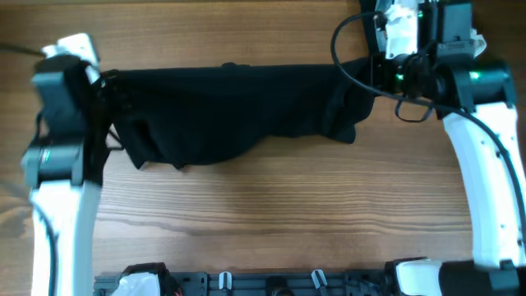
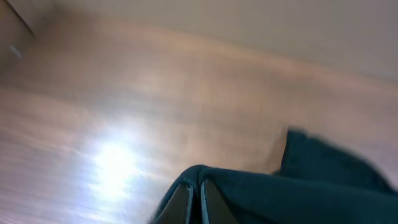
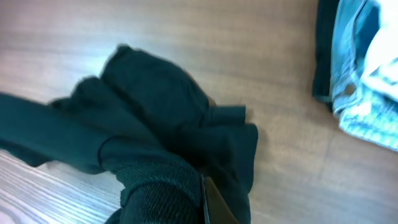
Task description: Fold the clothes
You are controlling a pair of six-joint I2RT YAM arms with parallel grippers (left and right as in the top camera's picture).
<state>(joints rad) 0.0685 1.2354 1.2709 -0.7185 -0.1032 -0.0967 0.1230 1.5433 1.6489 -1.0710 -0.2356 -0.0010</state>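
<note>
Swallowing left claw (image 2: 194, 202) and right claw (image 3: 205, 198) tips, bunched black garment (image 1: 238, 111).

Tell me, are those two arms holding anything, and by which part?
Both hold the dark garment, spread between them: the left jaws pinch its left end, the right jaws its ribbed right end.

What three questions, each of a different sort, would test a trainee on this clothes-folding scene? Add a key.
1. True or false: the black garment lies folded in a neat square.
2. What does the left pincer grip? A) the black garment B) a towel C) nothing
3. In the right wrist view, what colour is the other garment on the table?

Key: 1 false, it hangs stretched between the two arms; 2 A; 3 light blue.
</note>
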